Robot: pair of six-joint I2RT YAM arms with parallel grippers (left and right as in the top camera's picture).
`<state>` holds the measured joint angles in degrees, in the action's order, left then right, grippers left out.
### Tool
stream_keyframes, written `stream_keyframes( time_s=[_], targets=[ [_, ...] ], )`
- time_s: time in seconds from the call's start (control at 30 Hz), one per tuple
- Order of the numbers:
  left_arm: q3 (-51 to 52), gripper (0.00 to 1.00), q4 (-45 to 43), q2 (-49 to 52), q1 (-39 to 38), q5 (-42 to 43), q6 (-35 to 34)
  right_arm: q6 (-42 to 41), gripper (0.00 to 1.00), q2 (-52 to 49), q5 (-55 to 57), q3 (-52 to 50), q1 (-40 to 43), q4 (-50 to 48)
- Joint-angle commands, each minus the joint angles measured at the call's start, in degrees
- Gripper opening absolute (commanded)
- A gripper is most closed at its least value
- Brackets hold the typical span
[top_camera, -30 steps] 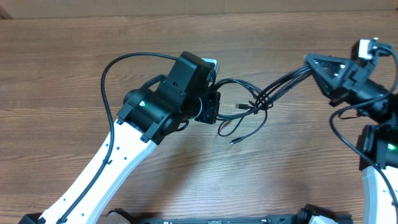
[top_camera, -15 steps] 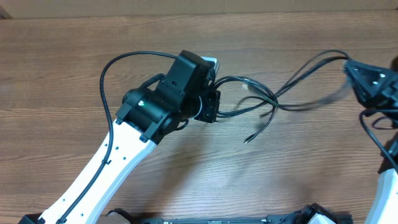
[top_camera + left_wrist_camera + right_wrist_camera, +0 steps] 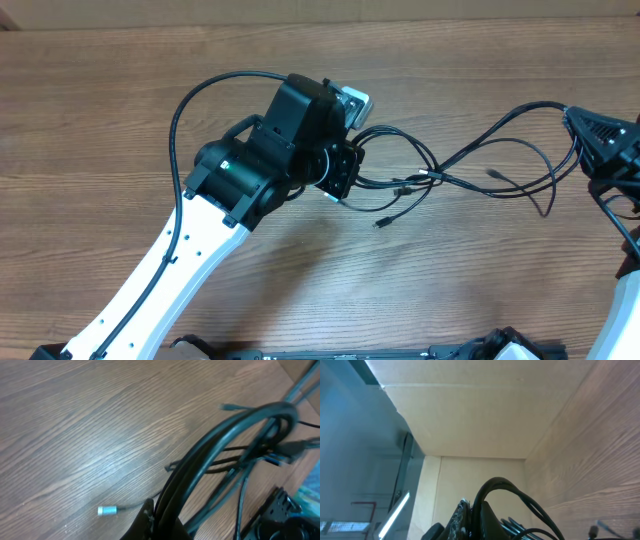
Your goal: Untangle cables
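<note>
The cables (image 3: 445, 178) stretch across the middle-right of the overhead frame. One end of the bundle is pinched in the left gripper (image 3: 346, 180) at centre and the other is clamped in the right gripper (image 3: 577, 128) at the right edge — both sets of jaws are closed tight on the cords. Strands cross just right of the left gripper. I judge the pull should be slow and level, so the loose plug tip (image 3: 380, 224) can slip back through its loop — a jerk could cinch the knot. No container shows in any view; the cords run over the wooden table (image 3: 100, 110).
</note>
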<state>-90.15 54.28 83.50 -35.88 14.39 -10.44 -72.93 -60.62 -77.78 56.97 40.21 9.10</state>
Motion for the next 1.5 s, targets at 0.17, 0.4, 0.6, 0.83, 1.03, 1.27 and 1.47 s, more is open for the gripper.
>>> stream_keyframes(
  time_s=[0.17, 0.4, 0.6, 0.83, 1.03, 1.27, 1.47],
  targets=[
    [-0.4, 0.04, -1.5, -0.3, 0.6, 7.9, 5.6, 13.8, 0.08, 0.0, 4.1, 0.3, 0.7, 12.3],
    [-0.4, 0.04, -2.3, -0.3, 0.6, 10.2, 6.6, 20.3, 0.17, 0.0, 7.7, 0.3, 0.7, 21.2],
    [-0.4, 0.04, -2.5, -0.3, 0.6, 10.7, 6.6, 21.0, 0.68, 0.0, 7.6, 0.3, 0.7, 21.2],
    [-0.4, 0.04, -4.8, -0.3, 0.6, 10.7, 6.6, 23.3, 1.0, 0.1, 5.9, 0.3, 0.5, 21.3],
    [-0.4, 0.04, -9.9, -0.3, 0.6, 11.2, 4.4, 29.8, 1.0, 0.1, 1.5, 0.3, -1.8, 21.3],
    [-0.4, 0.04, -17.5, -0.3, 0.6, 15.6, -0.9, 29.8, 1.0, 0.1, 1.0, 0.3, -8.0, 21.5],
    [-0.4, 0.04, -21.2, -0.3, 0.6, 16.1, -2.6, 29.7, 1.0, 0.1, 1.2, 0.3, -15.9, 21.5]
  ],
)
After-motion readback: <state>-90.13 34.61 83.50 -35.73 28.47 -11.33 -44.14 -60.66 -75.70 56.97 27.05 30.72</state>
